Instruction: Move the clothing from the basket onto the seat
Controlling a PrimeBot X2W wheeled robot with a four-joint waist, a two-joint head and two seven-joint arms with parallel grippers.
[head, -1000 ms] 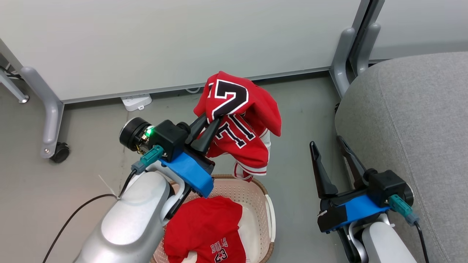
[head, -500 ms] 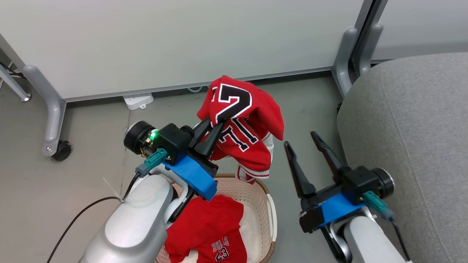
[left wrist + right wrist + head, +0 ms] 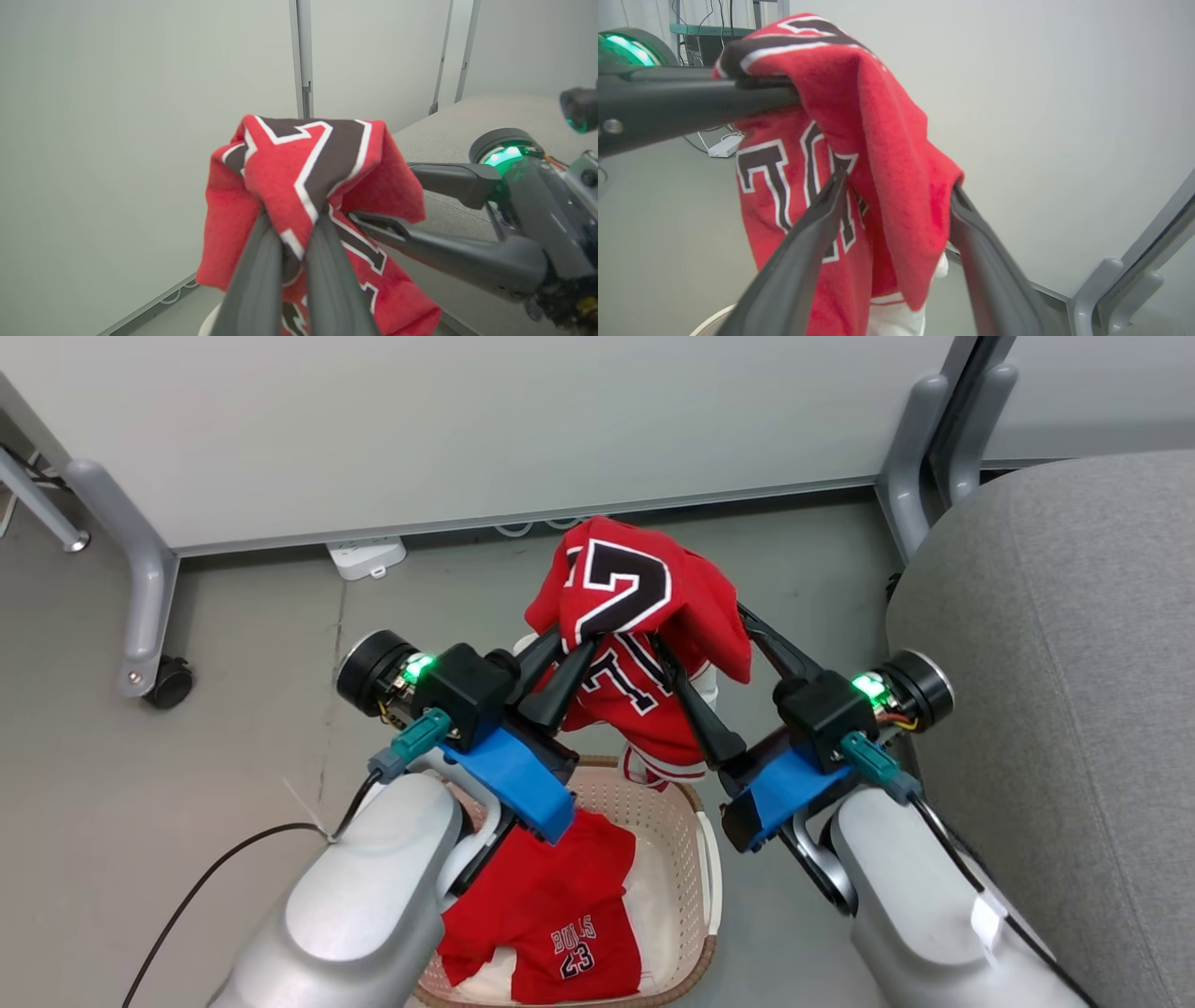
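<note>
My left gripper [image 3: 571, 649] is shut on the red jersey [image 3: 644, 607] with big black numerals and holds it up above the far end of the basket [image 3: 698, 821]. In the left wrist view the fingers [image 3: 261, 270] pinch a bunched fold of the jersey [image 3: 308, 158]. My right gripper [image 3: 700, 630] is open, with one finger on each side of a hanging fold of the jersey [image 3: 887, 140]. A second red garment [image 3: 551, 896] printed "BULLS 23" lies in the basket. The grey seat [image 3: 1055, 663] is at the right.
A pale partition wall stands at the back on grey feet [image 3: 140, 579] with a caster [image 3: 170, 681]. A white power strip [image 3: 366, 558] lies on the grey floor by the wall. A black cable [image 3: 224, 863] trails from my left arm.
My right gripper has swung left and up from beside the seat to the jersey, and its open fingers now straddle a fold. The left gripper keeps its hold. The camera shifted slightly.
</note>
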